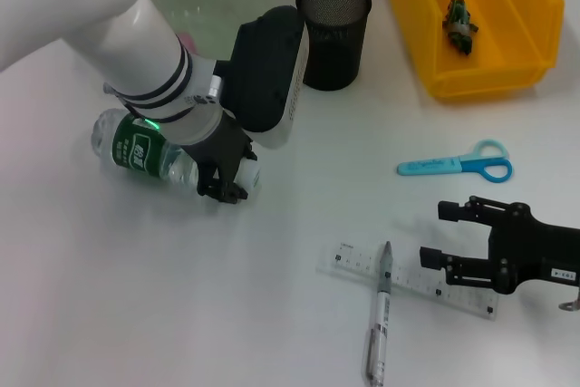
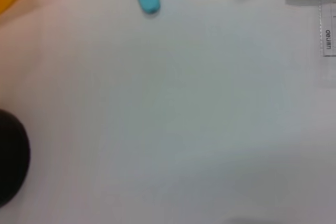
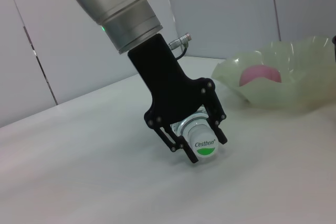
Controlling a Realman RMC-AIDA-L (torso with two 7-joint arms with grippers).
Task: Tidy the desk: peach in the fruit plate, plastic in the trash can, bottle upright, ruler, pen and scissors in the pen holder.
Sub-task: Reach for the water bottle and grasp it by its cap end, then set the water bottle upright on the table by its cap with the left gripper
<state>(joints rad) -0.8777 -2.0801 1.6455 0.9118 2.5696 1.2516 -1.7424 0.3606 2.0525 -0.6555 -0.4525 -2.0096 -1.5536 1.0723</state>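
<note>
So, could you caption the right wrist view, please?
Left gripper clamps the lying bottle near its cap, fruit plate behind.

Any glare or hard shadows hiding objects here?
Head view: only soft shadows beside the pen and scissors, no glare. Right wrist view: faint shadow under the bottle in the left hand. Left wrist view: small glint on pen tip.

Your left arm (image 1: 136, 38) reached in from the upper left, angled down toward the counter (image 1: 136, 314), its wrist ring lit green. Your left gripper (image 1: 225, 178) sat low at the counter, jaws clamped around the neck of the lying bottle (image 1: 136, 151) near its cap. Your right gripper (image 1: 444, 233) lay low at the lower right, pointing left, jaws spread apart and holding nothing.
</note>
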